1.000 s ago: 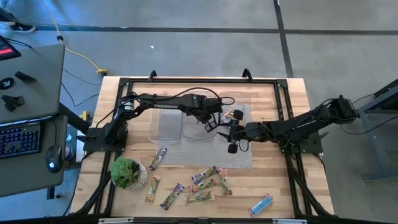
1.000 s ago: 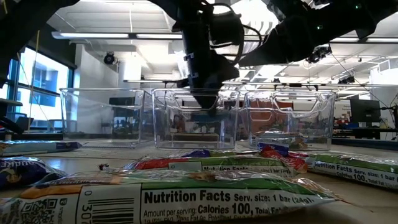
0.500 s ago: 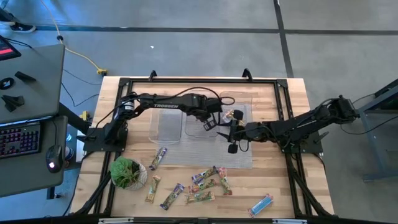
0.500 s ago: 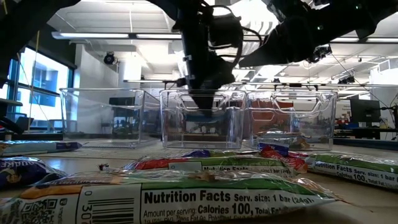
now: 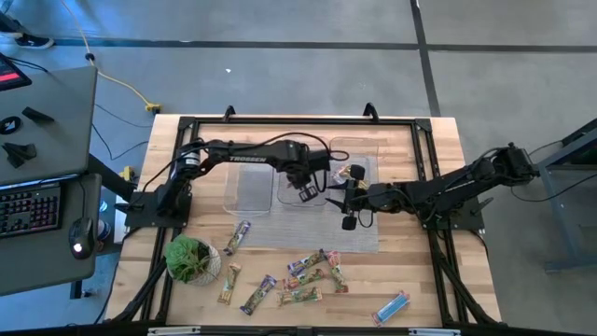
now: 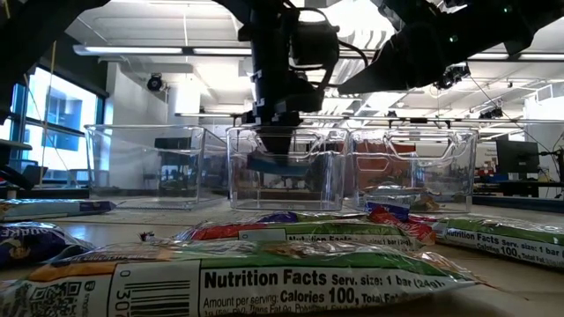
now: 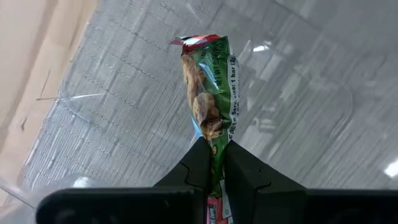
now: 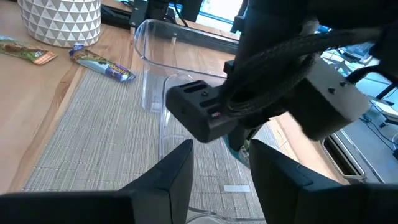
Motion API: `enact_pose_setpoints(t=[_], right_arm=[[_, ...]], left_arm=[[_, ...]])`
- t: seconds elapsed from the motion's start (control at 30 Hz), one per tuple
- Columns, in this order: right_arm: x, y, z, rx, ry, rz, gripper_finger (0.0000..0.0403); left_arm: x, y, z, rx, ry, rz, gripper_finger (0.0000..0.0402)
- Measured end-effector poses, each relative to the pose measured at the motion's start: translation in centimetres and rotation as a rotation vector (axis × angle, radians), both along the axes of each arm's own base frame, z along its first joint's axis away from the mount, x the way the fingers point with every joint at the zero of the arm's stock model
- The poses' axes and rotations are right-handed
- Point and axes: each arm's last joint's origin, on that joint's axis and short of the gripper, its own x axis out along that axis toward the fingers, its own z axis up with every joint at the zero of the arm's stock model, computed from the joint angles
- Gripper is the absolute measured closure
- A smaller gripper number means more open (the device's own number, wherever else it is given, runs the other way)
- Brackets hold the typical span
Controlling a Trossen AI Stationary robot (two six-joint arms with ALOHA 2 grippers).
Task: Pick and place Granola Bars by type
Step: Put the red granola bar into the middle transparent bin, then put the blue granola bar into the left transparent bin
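Observation:
My left gripper [image 5: 304,191] reaches down into the middle clear tray [image 5: 289,198] and is shut on a green-yellow granola bar [image 7: 208,93] with a red end. The low view shows the same gripper [image 6: 275,132] inside the tray walls. My right gripper [image 5: 347,207] hovers open just right of that tray and holds nothing; its fingers [image 8: 168,180] frame the left arm's wrist. Several more bars [image 5: 308,271] lie flat on the near part of the table. Gold and silvery bars lie in the right tray. My left gripper pinches the green-yellow bar between its two fingers near one end [image 7: 214,146]. The fingers come from above, pointing down, and lie along the bar. The bar hangs below the fingertips inside the middle tray. Whether its red lower end [image 7: 196,42] touches the tray floor I cannot tell.
Three clear trays stand in a row on a grey mat [image 5: 359,233]; the left one [image 5: 247,187] holds nothing. A potted plant [image 5: 191,259] stands at the near left. A purple bar [image 5: 240,236] and a blue bar [image 5: 392,306] lie apart from the cluster.
The middle tray has slid a little toward the table's right. My left gripper, still shut on the bar, has shifted slightly toward the table's left inside that tray and turned a little. My right arm has kept still.

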Motion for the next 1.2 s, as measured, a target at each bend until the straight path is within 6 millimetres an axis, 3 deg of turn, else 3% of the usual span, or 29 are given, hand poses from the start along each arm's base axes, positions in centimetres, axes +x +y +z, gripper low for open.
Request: enact_pose_setpoints(t=[0.33,0.67,1.2], right_arm=[[0.0,0.0,0.0,0.0,0.0,0.0,0.0263],[0.0,0.0,0.0,0.0,0.0,-0.001,0.0263],[-0.01,0.0,0.01,0.0,0.0,-0.001,0.0263]], left_arm=[[-0.38,0.2,0.22,0.077,0.048,0.03,0.0361],[-0.72,0.04,0.6,0.043,0.063,-0.01,0.0281],[0.11,-0.24,0.73,0.032,-0.013,-0.072,0.0279]])
